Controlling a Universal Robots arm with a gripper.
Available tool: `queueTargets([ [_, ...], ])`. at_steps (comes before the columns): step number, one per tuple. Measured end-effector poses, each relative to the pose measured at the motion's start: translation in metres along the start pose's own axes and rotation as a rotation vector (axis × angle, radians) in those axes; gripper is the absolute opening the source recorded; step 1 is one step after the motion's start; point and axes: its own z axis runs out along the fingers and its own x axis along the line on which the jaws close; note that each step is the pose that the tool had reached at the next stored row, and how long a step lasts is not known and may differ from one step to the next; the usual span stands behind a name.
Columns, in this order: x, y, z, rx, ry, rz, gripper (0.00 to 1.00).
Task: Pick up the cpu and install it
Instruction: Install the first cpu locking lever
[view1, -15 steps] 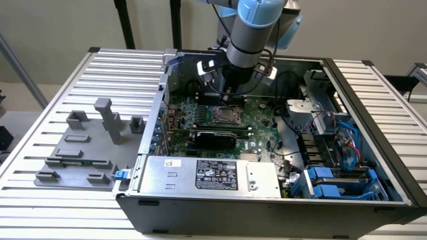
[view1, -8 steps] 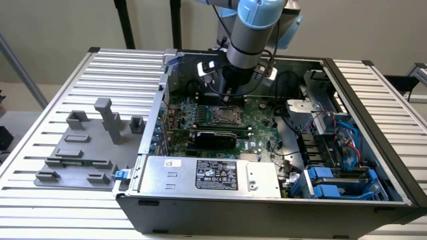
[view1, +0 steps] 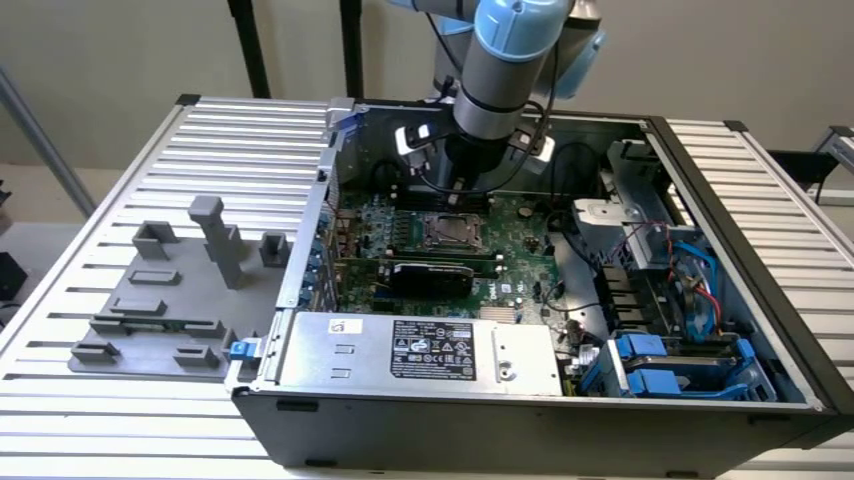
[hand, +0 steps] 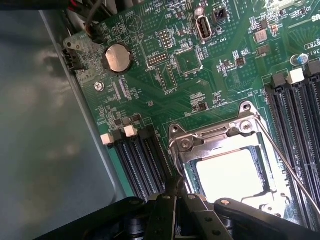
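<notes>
My black gripper is pinched narrow, holding nothing, at the edge of the silver metal socket frame. The shiny square silver-beige cpu lies inside it. Any sideways drift, I reckon, could skew the chip or snag the thin wire lever.

The computer case sits on the table, a rack at its nine o'clock in the exterior view. Inside, the cpu lies in the motherboard socket, the power supply at the socket's six o'clock.
</notes>
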Motion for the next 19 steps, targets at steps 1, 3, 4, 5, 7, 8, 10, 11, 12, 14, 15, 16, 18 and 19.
queueTargets([
  [1, 0.0, 0.0002, 0.0001, -0.0008, 0.0002, 0.0, 0.11],
  [3, 0.0001, 0.0006, 0.0002, -0.002, 0.0007, -0.001, 0.11],
  [4, 0.0002, 0.0008, 0.0003, -0.0027, 0.0012, -0.001, 0.11],
  [5, 0.0003, 0.001, 0.0005, -0.0035, 0.0019, -0.002, 0.11],
  [7, 0.0003, 0.0015, 0.0006, -0.004, 0.0036, -0.003, 0.11],
  [8, 0.0003, 0.0017, 0.0006, -0.0042, 0.0045, -0.003, 0.11],
  [10, 0.0001, 0.0021, 0.0007, -0.0045, 0.0071, -0.004, 0.11],
  [11, 0.0, 0.0023, 0.0007, -0.0045, 0.0086, -0.005, 0.11],
  [12, -0.0002, 0.0025, 0.0008, -0.0045, 0.0104, -0.005, 0.11],
  [14, -0.0008, 0.003, 0.001, -0.0045, 0.0143, -0.007, 0.11],
  [15, -0.001, 0.0032, 0.0011, -0.0043, 0.0165, -0.008, 0.11],
  [16, -0.0013, 0.0035, 0.0011, -0.0038, 0.0187, -0.009, 0.11],
  [18, -0.002, 0.0042, 0.0013, -0.0033, 0.0223, -0.01, 0.11],
  [19, -0.0023, 0.0045, 0.0014, -0.0032, 0.0233, -0.01, 0.11],
])
